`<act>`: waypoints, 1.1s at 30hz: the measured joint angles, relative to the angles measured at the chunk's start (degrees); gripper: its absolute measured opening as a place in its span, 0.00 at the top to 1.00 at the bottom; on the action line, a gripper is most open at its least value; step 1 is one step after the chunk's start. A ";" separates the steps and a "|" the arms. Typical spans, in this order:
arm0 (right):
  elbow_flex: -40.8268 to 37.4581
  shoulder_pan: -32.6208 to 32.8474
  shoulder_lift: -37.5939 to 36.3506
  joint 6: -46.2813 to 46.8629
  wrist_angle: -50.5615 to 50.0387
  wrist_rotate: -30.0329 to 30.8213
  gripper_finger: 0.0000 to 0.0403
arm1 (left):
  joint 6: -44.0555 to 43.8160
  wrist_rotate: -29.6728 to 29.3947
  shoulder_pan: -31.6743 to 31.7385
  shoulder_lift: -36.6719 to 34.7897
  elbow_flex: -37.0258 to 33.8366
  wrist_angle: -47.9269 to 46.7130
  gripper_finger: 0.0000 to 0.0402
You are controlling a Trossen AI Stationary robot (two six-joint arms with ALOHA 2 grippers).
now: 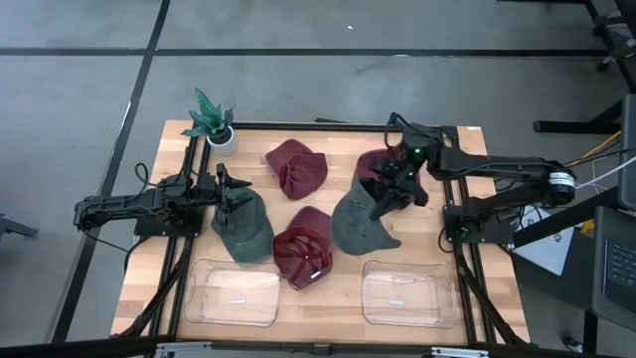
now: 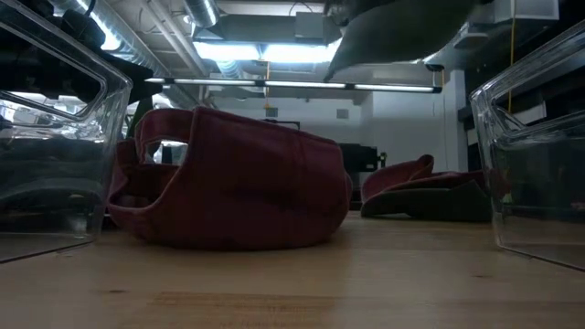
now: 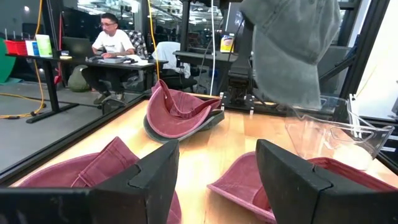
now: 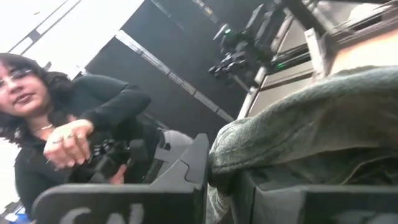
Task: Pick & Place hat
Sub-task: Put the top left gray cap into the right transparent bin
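Right hand point(image 1: 390, 189), centre-right of the high view, is clenched on a grey hat point(image 1: 360, 224) and has it lifted. The low view shows that hat hanging at the top of the frame, clear of the tabletop point(image 1: 338, 303). The right wrist view confirms grey fabric point(image 4: 311, 143) pinched between the fingers.

Judged step: carry the hat to a clear bin & drop it in. Nearest is the right bin point(image 1: 401, 293), at the lower right of the high view, just below the hat.

Tips:
- Keep the grip tight; the hat is soft, hangs low and is likely to swing.
- Lift enough that the brim clears the bin wall before moving over.
- Watch the red hat point(image 1: 303, 257) at lower centre, just beside the grey one, so the trailing fabric doesn't drag it.
- Centre the hand over the bin, lower, then let go, so no edge drapes over the rim.

Left hand point(image 1: 234, 194), at centre-left, rests over a second grey hat point(image 1: 244, 231) w/ fingers spread in its wrist view, holding nothing. It's well apart from the right arm's path. Left bin point(image 1: 233, 292) sits below it.

Two more red hats are at the back: one at upper centre point(image 1: 296, 167), one under the right hand point(image 1: 374, 165). A potted plant point(image 1: 213, 121) stands at upper left.
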 joint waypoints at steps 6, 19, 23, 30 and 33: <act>0.00 1.90 -5.98 -1.98 -6.83 -2.70 0.91 | 0.00 0.00 0.00 0.00 -0.01 0.01 0.48; 0.00 9.10 -17.54 -8.71 -23.59 -4.85 0.91 | 0.00 0.00 0.00 0.00 0.01 0.00 0.48; 0.00 12.01 -20.17 -10.25 -28.33 -4.82 0.91 | -0.01 0.00 -0.02 0.00 -0.01 0.01 0.48; 0.00 17.56 -22.35 -13.25 -34.93 -4.03 0.91 | 0.00 0.00 -0.02 0.00 0.01 -0.01 0.48; 0.00 19.97 -22.60 -14.51 -36.85 -3.19 0.91 | -0.01 0.00 -0.02 0.00 0.00 0.01 0.48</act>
